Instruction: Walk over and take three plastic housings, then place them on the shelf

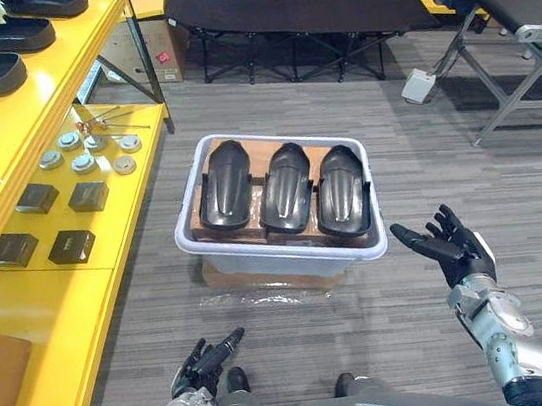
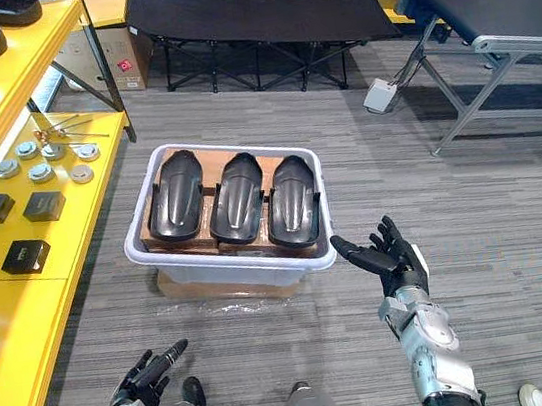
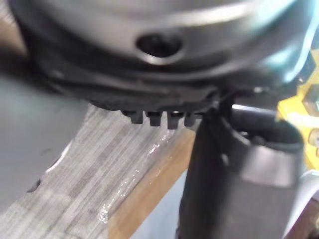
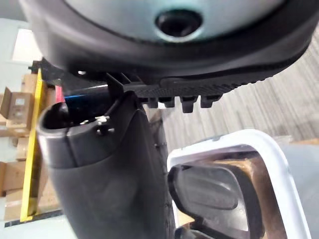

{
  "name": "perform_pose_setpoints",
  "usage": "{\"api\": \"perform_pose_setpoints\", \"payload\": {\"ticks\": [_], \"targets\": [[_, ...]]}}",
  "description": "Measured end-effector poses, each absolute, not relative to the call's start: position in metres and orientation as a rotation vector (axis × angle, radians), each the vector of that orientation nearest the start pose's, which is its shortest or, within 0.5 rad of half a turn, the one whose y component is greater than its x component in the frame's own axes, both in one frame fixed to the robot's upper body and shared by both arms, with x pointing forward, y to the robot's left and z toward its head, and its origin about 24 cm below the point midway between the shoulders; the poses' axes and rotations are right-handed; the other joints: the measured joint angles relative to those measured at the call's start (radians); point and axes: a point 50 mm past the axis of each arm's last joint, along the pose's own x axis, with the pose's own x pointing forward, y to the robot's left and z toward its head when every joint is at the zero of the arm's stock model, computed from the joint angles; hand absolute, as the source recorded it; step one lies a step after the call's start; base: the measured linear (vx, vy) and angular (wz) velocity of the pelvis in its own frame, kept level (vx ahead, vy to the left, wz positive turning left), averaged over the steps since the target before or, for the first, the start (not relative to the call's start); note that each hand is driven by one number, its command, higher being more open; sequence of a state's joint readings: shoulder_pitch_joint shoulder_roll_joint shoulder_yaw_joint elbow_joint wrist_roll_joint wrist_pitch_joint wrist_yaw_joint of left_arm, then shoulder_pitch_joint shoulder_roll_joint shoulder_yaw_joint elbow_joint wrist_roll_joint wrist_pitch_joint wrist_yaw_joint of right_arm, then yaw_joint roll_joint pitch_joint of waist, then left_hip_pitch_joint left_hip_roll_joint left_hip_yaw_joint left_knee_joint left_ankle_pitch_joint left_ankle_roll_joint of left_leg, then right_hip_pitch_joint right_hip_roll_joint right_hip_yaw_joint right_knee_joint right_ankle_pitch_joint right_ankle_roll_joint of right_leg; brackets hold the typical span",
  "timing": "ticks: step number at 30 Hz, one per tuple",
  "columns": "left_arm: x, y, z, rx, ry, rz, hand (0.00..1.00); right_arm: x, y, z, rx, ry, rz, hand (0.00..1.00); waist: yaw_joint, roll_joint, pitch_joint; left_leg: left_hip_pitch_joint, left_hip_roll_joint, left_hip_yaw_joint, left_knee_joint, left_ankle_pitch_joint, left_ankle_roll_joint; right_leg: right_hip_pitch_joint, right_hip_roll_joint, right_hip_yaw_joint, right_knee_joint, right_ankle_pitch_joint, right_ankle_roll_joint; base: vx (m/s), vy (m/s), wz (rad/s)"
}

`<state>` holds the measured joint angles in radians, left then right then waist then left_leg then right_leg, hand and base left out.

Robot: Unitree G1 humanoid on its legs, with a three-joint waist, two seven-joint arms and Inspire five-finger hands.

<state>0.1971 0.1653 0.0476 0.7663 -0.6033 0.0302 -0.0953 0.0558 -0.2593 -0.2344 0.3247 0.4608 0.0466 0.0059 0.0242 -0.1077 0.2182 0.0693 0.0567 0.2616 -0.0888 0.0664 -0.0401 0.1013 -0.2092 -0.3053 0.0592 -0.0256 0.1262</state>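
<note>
Your right hand (image 1: 453,243), fingers spread and empty, hovers at four o'clock of the bin (image 1: 282,246), apart from its three housings (image 1: 285,189); left hand (image 1: 205,362) relaxed at seven.

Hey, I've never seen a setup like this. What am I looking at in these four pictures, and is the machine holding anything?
This is a humanoid robot with two arms that end in dark, fingered hands. The two wide pictures come from cameras in its head, looking down at the floor in front of it. The two close-up ones come from cameras on its wrists, each looking out past its own hand.

Ahead of the robot is a white tub with three black plastic housings lying side by side inside. On the robot's left runs a yellow shelf carrying small dark blocks and round metal discs.

The right hand hovers beside the tub's near right corner, fingers spread open. The left hand hangs low with relaxed fingers. Neither hand holds anything.
</note>
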Motion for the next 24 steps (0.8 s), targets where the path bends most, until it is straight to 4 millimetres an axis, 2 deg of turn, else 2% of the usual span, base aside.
{"api": "perform_pose_setpoints", "payload": {"ticks": [2, 3, 5, 7, 9, 11, 12, 14, 19, 24], "targets": [[0.108, 0.219, -0.137, -0.453, 0.869, 0.325, 1.00, 0.232, -0.279, -0.016, 0.277, 0.295, -0.385, 1.00, 0.000, 0.003, 0.023, -0.039, 0.008, 0.004, 0.001, 0.018, 0.000, -0.044, 0.004, -0.007, 0.006, -0.004, 0.003, -0.15, -0.009, 0.06], [0.110, 0.221, -0.135, -0.454, 0.853, 0.327, 1.00, 0.243, -0.285, -0.008, 0.289, 0.274, -0.421, 1.00, 0.004, -0.003, 0.046, -0.063, 0.018, 0.004, 0.000, 0.030, 0.002, -0.066, 0.007, -0.010, 0.008, -0.002, 0.006, -0.14, -0.002, 0.10], [0.111, 0.228, -0.133, -0.451, 0.841, 0.348, 1.00, 0.261, -0.291, 0.006, 0.298, 0.239, -0.458, 1.00, 0.025, -0.005, 0.086, -0.086, 0.032, 0.006, 0.000, 0.050, 0.003, -0.087, 0.020, -0.010, 0.006, 0.006, 0.013, -0.11, -0.022, 0.05], [0.112, 0.242, -0.129, -0.426, 0.824, 0.371, 1.00, 0.281, -0.296, 0.023, 0.335, 0.193, -0.481, 1.00, 0.045, -0.049, 0.141, -0.124, 0.042, -0.007, 0.004, 0.068, 0.004, -0.108, 0.034, -0.019, -0.012, 0.033, 0.011, -0.06, -0.027, 0.11], [0.118, 0.247, -0.126, -0.414, 0.810, 0.369, 1.00, 0.292, -0.304, 0.038, 0.345, 0.158, -0.502, 1.00, 0.060, -0.071, 0.177, -0.157, 0.043, -0.018, 0.006, 0.079, 0.008, -0.131, 0.037, -0.029, -0.013, 0.051, -0.002, -0.01, -0.012, 0.16], [0.128, 0.247, -0.122, -0.413, 0.781, 0.357, 1.00, 0.303, -0.315, 0.056, 0.326, 0.117, -0.519, 1.00, 0.065, -0.070, 0.218, -0.195, 0.039, -0.036, 0.042, 0.081, 0.015, -0.139, 0.036, -0.047, -0.011, 0.064, -0.014, 0.00, 0.006, 0.29], [0.132, 0.247, -0.121, -0.413, 0.771, 0.352, 1.00, 0.308, -0.318, 0.064, 0.322, 0.103, -0.522, 1.00, 0.071, -0.067, 0.223, -0.223, 0.039, -0.038, 0.074, 0.069, 0.020, -0.154, 0.033, -0.048, -0.010, 0.066, -0.015, 0.00, 0.024, 0.18], [0.144, 0.243, -0.117, -0.417, 0.739, 0.332, 1.00, 0.320, -0.326, 0.082, 0.313, 0.071, -0.530, 1.00, 0.082, -0.043, 0.240, -0.292, 0.047, -0.053, 0.171, 0.026, 0.025, -0.171, 0.034, -0.054, -0.008, 0.073, -0.020, 0.01, 0.023, 0.11], [0.158, 0.235, -0.114, -0.416, 0.701, 0.294, 1.00, 0.332, -0.334, 0.097, 0.256, 0.089, -0.539, 1.00, 0.087, 0.001, 0.268, -0.388, 0.063, -0.083, 0.292, -0.032, 0.019, -0.211, 0.041, -0.065, 0.014, 0.069, -0.026, 0.00, 0.015, 0.07], [0.168, 0.228, -0.114, -0.415, 0.702, 0.265, 1.00, 0.333, -0.347, 0.091, 0.247, 0.201, -0.594, 1.00, 0.099, 0.033, 0.286, -0.444, 0.066, -0.102, 0.350, -0.049, 0.034, -0.246, 0.036, -0.069, 0.040, 0.063, -0.034, -0.01, 0.019, 0.03]]}}
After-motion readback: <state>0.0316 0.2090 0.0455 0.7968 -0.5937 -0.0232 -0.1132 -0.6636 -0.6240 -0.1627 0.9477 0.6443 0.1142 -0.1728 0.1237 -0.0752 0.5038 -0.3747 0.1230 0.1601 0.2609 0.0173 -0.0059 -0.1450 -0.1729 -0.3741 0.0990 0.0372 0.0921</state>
